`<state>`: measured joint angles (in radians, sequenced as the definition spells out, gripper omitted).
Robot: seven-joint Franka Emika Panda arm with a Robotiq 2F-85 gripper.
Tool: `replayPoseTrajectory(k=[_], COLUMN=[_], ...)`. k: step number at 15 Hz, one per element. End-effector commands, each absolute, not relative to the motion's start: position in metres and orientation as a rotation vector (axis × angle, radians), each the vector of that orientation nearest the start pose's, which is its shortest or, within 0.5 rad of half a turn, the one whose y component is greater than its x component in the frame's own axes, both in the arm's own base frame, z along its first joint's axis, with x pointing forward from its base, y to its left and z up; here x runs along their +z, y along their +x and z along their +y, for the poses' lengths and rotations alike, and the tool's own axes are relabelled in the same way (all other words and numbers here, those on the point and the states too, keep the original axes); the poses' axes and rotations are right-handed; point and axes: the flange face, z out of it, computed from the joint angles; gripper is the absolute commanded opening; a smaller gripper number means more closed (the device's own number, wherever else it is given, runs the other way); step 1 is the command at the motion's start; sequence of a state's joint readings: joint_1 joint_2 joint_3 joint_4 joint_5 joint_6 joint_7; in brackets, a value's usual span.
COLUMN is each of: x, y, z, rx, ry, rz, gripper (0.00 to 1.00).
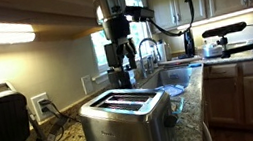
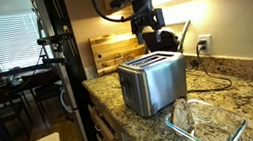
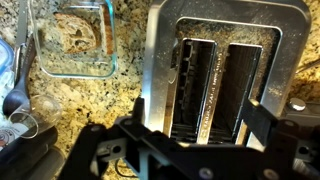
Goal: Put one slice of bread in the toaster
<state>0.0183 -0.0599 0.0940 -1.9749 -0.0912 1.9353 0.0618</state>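
The brushed steel toaster (image 1: 123, 116) stands on the granite counter, with two long dark slots on top. It shows in both exterior views (image 2: 154, 82) and fills the right half of the wrist view (image 3: 225, 70). My gripper (image 1: 120, 73) (image 2: 150, 35) hangs a short way above the toaster, open and empty. In the wrist view its two black fingers straddle the slots (image 3: 200, 112). A slice of bread (image 3: 75, 33) lies in a clear glass dish (image 3: 105, 60) beside the toaster. I see no bread in either slot.
A black hinged contact grill (image 1: 4, 129) stands next to the toaster. The glass dish (image 2: 207, 124) sits near the counter's front edge. A sink with a faucet (image 1: 149, 52) lies beyond. A wall outlet (image 2: 203, 44) feeds a black cord. Wooden boards (image 2: 114, 52) lean on the wall.
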Motion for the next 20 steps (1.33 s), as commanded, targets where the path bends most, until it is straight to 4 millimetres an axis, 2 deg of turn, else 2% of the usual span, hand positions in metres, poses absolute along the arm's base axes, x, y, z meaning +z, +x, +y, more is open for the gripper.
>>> replayPoseTrajectory(k=[1,20], x=[0.511,0.514], y=[0.527,0.521], z=[0.054,0.035], rx=[-0.085,-0.08], ry=[-3.253,-3.309], rz=[-0.092,0.131], gripper=[1.0,1.0])
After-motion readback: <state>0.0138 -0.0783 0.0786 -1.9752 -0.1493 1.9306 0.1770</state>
